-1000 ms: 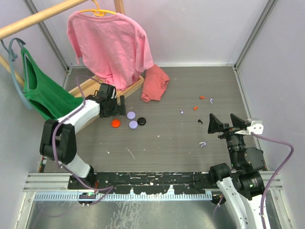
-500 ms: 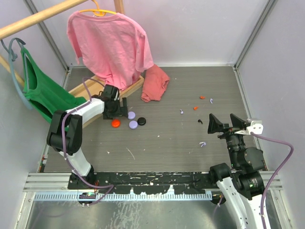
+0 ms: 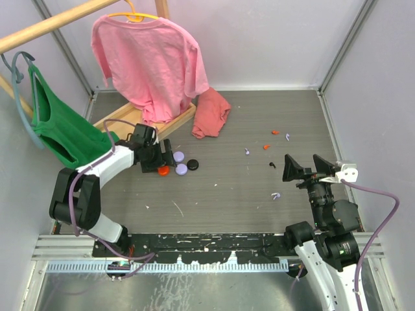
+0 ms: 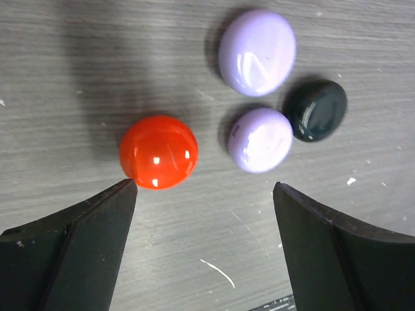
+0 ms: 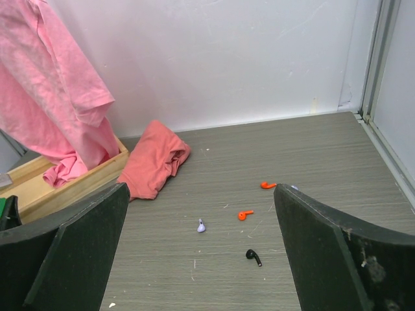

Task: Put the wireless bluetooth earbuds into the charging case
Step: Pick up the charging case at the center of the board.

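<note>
My left wrist and top views show the orange puck [image 4: 159,152] beside the spread left gripper [image 4: 204,188], perhaps touching it. The right gripper [image 5: 201,188] gapes toward the earbuds [image 5: 244,214]. The left has closed in since.

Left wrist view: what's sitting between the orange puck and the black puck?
The smaller lavender puck lies between the orange puck and the black puck, close beside the black one. The left wrist view shows it plainly.

Left tool [image 3: 163,161] at the orange puck [image 3: 164,171] (earbuds [image 3: 266,147] well apart).
</note>
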Robot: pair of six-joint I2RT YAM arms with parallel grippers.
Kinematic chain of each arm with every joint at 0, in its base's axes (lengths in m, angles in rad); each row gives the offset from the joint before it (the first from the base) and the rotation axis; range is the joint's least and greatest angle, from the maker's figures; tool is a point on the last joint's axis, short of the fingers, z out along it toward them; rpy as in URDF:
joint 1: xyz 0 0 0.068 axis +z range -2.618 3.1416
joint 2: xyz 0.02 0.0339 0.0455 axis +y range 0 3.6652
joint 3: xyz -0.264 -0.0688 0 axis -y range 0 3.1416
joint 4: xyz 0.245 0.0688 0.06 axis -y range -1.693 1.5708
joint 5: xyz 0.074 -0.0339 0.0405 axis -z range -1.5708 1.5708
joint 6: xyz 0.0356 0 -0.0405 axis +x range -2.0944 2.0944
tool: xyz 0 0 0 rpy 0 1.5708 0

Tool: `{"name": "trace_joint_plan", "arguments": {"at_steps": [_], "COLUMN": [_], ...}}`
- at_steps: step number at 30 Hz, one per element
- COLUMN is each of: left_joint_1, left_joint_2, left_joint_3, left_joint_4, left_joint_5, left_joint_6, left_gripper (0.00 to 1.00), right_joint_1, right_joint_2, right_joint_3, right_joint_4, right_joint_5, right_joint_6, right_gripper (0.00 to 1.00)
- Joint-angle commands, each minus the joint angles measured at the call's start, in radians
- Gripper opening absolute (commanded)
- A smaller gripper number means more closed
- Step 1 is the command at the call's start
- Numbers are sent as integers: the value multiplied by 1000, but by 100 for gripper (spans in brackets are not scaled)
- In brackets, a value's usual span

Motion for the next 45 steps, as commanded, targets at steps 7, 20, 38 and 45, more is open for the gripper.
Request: {"name": "trace_joint_plan", "arguments": {"at_steps": [7, 20, 38, 45], "left_joint_1": [2, -13, -28, -74], "left_joint_2": [-137, 53, 26, -45], "left_joint_3": [-6, 112, 22, 12], "left_joint_4": [-13, 65, 21, -28], "left_joint_5": [-13, -62, 75, -63], "left_joint_6": [20, 160, 65, 86], "left_gripper": [88, 89, 82, 82], "right_joint_1": [7, 10, 12, 11], "right_joint_2": [7, 12, 15, 16], "right_joint_3": [3, 4, 1, 0], "right_joint_4": [45, 44, 48, 48], "right_joint_5": [4, -3, -6, -9], "right_joint_6": [9, 5, 1, 1], "right_gripper": [100, 100, 100, 100]}}
